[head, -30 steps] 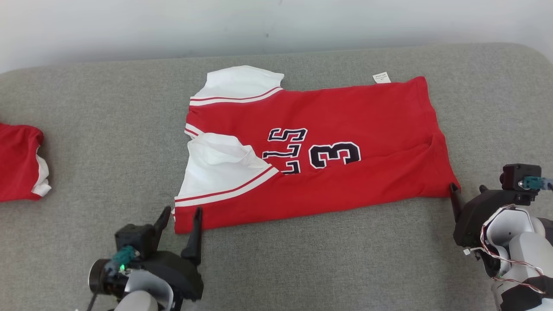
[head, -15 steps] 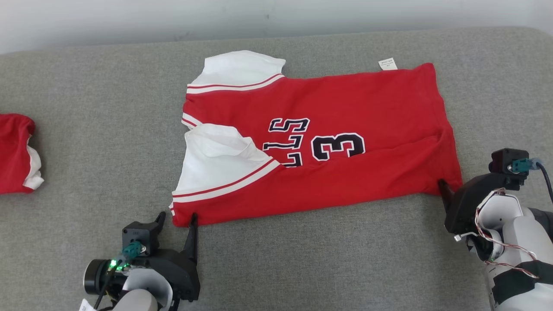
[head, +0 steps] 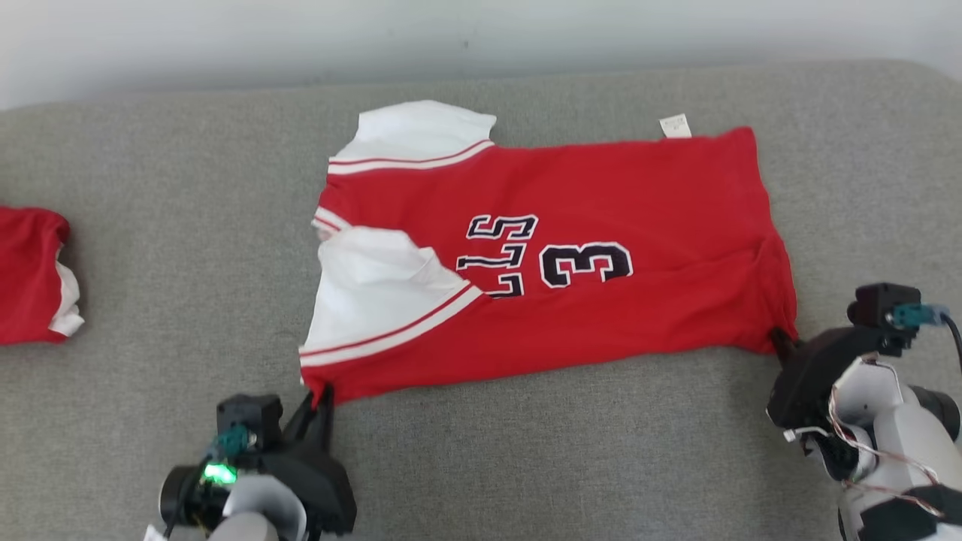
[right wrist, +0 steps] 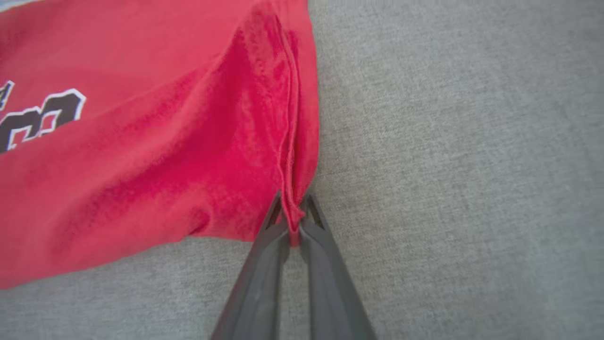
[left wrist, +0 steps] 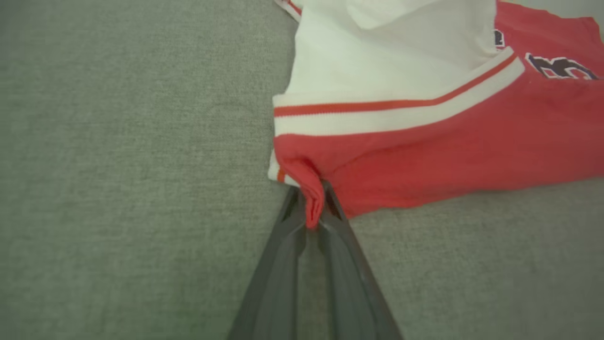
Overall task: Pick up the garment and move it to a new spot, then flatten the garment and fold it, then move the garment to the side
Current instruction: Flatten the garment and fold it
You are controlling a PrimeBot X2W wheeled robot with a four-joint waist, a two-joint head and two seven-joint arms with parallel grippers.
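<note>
Red jersey (head: 601,203), long axis left-right, hem (head: 763,218) pointing right, sleeves (head: 379,289) left.

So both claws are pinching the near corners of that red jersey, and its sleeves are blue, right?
Not quite: the sleeves are white with a red stripe, as the head view shows. The rest holds: the left gripper and the right gripper are each shut on a near corner of the red jersey.

Grey cushion (head: 188,150) carries jersey (head: 601,195) and another red garment (head: 30,274)
</note>
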